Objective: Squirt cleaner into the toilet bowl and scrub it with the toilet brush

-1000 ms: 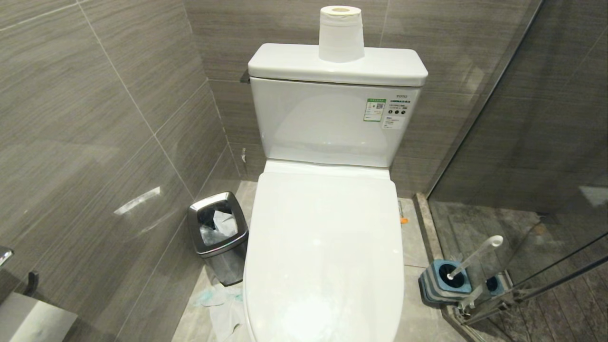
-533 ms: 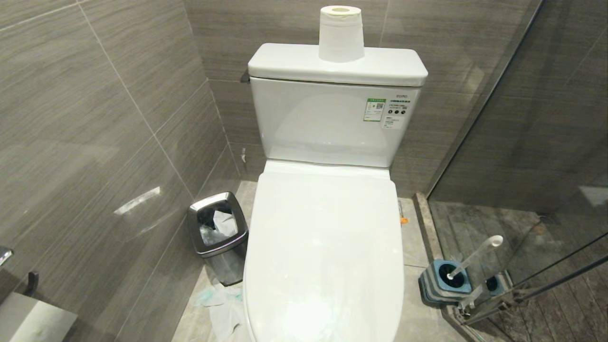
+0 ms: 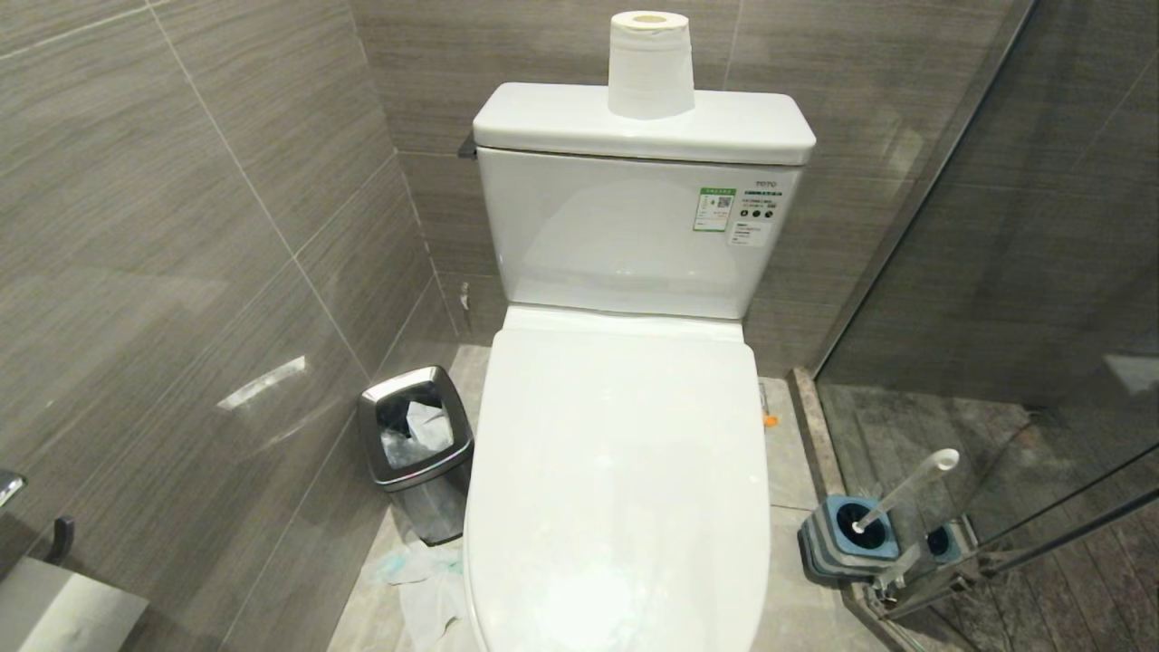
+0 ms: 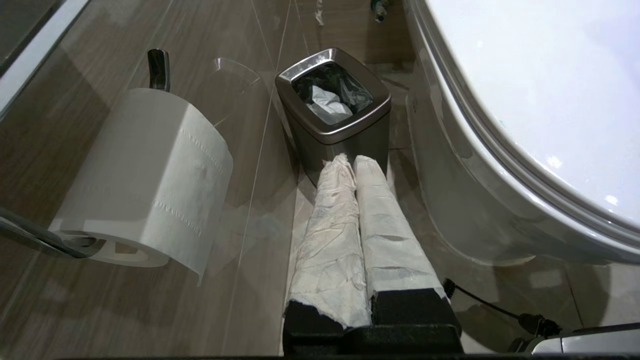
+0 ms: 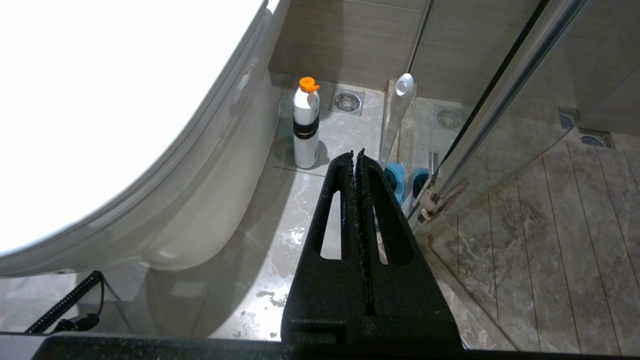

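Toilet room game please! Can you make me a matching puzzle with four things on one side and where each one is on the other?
Things:
1. paper roll
2. waste bin
3. toilet brush
4. toilet lid

Places or states:
A. standing in its blue holder by the glass door
B. on top of the tank
C. shut over the bowl
D. on the floor at the left of the toilet

Pairs: 1-B, 2-D, 3-A, 4-C

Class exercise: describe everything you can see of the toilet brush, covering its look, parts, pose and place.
The toilet brush has a slim, long white plastic handle ending in a rounded knob. It stands tilted in a squat grey-and-blue ribbed holder on the floor, to the right of the toilet, beside the glass shower partition. The brush head is hidden inside the holder. No gripper touches it.
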`<state>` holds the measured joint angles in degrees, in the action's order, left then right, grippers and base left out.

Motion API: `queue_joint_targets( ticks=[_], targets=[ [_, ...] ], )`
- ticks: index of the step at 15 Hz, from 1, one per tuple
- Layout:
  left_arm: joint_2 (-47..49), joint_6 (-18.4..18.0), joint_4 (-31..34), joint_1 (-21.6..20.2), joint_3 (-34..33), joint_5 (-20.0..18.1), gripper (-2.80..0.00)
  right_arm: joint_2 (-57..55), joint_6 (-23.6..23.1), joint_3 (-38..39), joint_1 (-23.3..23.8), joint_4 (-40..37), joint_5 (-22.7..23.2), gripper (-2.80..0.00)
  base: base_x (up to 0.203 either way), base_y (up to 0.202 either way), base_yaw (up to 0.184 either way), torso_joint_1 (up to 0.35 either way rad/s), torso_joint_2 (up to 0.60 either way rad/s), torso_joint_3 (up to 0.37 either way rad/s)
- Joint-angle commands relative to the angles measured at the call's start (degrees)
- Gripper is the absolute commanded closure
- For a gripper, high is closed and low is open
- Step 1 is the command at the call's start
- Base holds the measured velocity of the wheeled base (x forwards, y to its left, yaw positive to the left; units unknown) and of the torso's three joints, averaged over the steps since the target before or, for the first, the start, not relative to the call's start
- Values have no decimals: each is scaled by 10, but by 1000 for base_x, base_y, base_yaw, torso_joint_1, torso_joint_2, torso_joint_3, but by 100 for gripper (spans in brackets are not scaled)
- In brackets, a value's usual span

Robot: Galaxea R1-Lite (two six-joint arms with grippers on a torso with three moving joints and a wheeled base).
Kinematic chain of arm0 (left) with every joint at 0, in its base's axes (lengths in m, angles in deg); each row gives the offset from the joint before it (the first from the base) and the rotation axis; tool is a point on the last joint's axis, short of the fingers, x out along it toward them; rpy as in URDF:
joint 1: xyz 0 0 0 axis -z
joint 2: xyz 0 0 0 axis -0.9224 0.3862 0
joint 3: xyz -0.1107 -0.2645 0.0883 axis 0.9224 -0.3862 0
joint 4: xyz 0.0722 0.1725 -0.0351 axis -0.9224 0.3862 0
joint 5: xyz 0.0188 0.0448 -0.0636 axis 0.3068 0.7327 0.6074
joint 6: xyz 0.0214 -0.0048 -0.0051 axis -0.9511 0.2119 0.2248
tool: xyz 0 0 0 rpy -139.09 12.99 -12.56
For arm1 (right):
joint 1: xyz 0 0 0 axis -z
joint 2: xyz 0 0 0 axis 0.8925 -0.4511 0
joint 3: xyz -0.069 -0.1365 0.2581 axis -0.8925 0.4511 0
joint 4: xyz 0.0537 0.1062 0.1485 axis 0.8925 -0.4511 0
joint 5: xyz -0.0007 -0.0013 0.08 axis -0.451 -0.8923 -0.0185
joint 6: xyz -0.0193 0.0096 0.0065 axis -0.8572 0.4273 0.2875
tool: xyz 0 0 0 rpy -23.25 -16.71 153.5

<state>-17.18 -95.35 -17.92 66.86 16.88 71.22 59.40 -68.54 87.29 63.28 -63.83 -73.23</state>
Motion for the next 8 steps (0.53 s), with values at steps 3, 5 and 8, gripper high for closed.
queue_joint_targets(
  ticks=[3,5,8],
  targets=[
    [2,13,-1,0,-1,2,0,0,0,0,0,0,0,0,0,0,0,0,0,0],
    [2,33,-2,0,-1,5,0,0,0,0,0,0,0,0,0,0,0,0,0,0],
    [2,60,-2,0,-1,10,0,0,0,0,0,0,0,0,0,0,0,0,0,0]
  ],
)
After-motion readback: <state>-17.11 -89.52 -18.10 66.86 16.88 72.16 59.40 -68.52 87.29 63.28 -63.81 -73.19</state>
